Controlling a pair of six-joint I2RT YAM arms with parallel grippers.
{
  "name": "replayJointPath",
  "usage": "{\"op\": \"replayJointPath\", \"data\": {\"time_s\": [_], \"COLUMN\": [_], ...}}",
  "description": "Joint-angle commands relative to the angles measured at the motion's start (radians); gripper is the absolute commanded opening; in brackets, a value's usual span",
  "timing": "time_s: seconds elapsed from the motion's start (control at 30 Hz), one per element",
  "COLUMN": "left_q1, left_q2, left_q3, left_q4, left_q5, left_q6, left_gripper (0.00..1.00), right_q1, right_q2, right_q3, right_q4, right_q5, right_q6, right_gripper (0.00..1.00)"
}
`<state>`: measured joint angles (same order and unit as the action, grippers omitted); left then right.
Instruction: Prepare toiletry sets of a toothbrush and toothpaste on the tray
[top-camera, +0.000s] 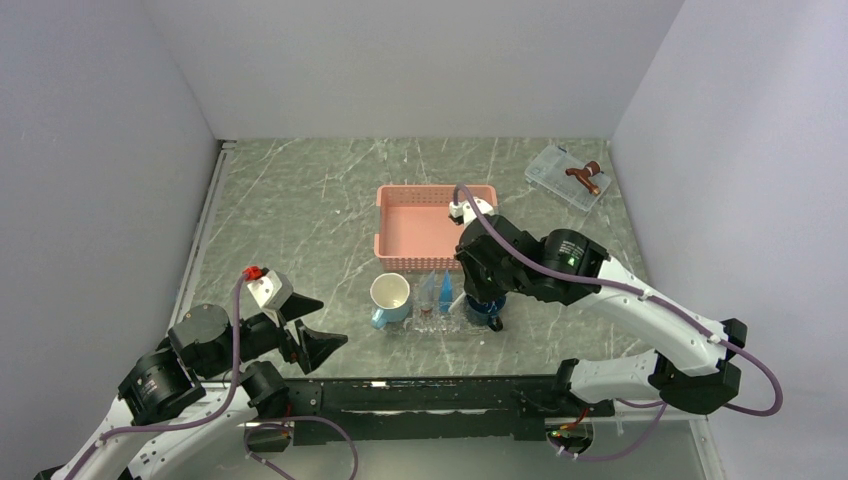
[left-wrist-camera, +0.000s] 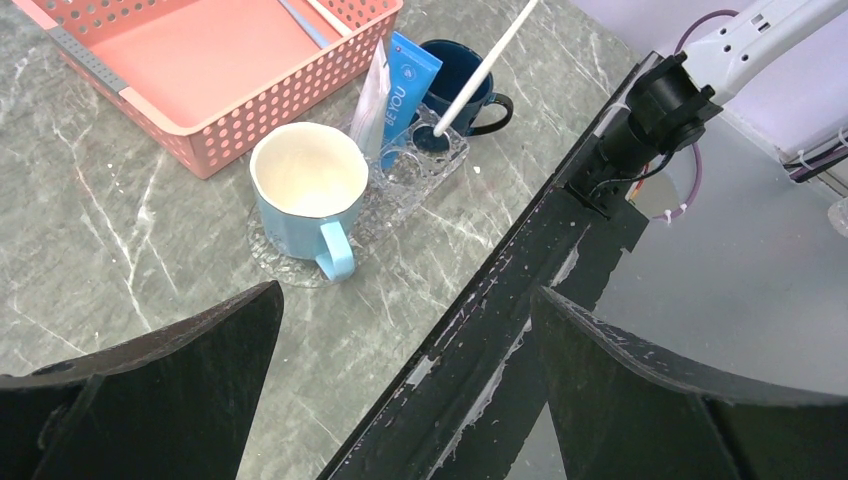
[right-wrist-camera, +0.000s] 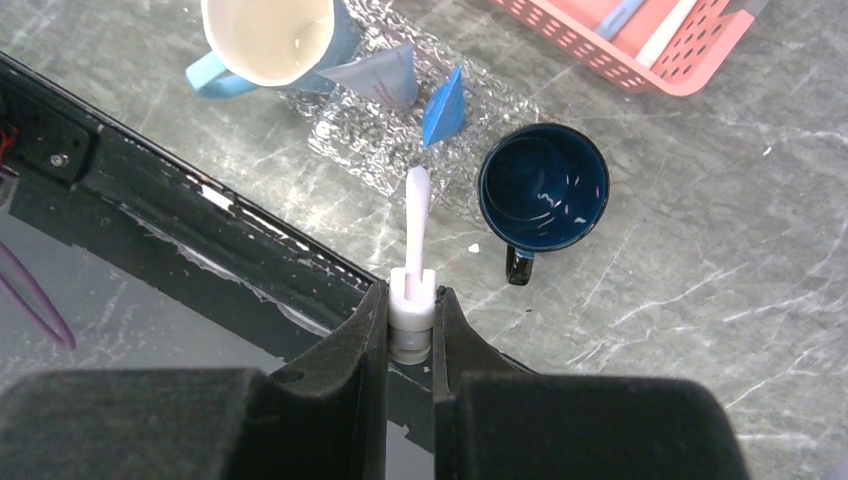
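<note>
Pinching toothbrush (right-wrist-camera: 417, 225) btwn R jaws, tip at tray (right-wrist-camera: 355, 150); L jaws wide apart

The left tool (left-wrist-camera: 407, 300) hangs with jaws spread wide above the grey surface (left-wrist-camera: 120, 270). Beyond it the tray (left-wrist-camera: 415, 172) carries a pale blue mug (left-wrist-camera: 305, 190) and an upright toothpaste (left-wrist-camera: 408, 80); a toothbrush (left-wrist-camera: 485, 62) slants down, its tip seemingly touching the tray beside a dark blue mug (left-wrist-camera: 462, 72).

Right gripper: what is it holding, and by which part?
A toothbrush, clamped by one end in the right gripper; the rest sticks out. The left gripper holds nothing.
</note>
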<state>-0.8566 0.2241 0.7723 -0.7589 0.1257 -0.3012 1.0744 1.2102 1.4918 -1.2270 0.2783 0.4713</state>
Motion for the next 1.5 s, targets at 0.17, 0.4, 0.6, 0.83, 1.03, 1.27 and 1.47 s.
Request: {"op": "replayJointPath", "data": {"time_s": [0.17,0.4,0.6,0.83,1.03,1.27,1.47], "left_q1": [0.001,0.002,0.002,0.002,0.002,0.002,0.002], "left_q2": [0.002,0.006,0.010,0.015,0.019,0.020,0.020], "left_q3": [-0.004,-0.002,-0.003,-0.002,-0.002,-0.002,-0.002], "left_q4": [0.044,0.042,0.043,0.042,0.041,0.041,0.041], "left_q5": [-0.015,-0.020,-0.022,-0.021,-0.024,-0.025,-0.025], "left_q6": [-0.007,-0.009,-0.009,-0.007,-0.009,-0.009,-0.009], "left_gripper": [0.99,1.00,0.99,0.99,0.99,1.00,0.99], "right_q1": [-0.004,-0.004,-0.004,-0.003,-0.003,-0.001,0.002], "right_q2": [-0.061,-0.092,-0.138,-0.160,-0.172,-0.195,-0.214], "right_q3": [-0.143,-0.203,-0.297,-0.371,-0.423,-0.470,-0.504], "right_q4": [0.138,0.197,0.305,0.375,0.419,0.466,0.502], "right_q5": [0.001,0.024,0.044,0.039,0.060,0.063,0.060], "right_q6": [0.010,0.009,0.007,0.001,0.003,0.010,0.012], "right_gripper": [0.00,0.00,0.00,0.00,0.00,0.00,0.00]}}
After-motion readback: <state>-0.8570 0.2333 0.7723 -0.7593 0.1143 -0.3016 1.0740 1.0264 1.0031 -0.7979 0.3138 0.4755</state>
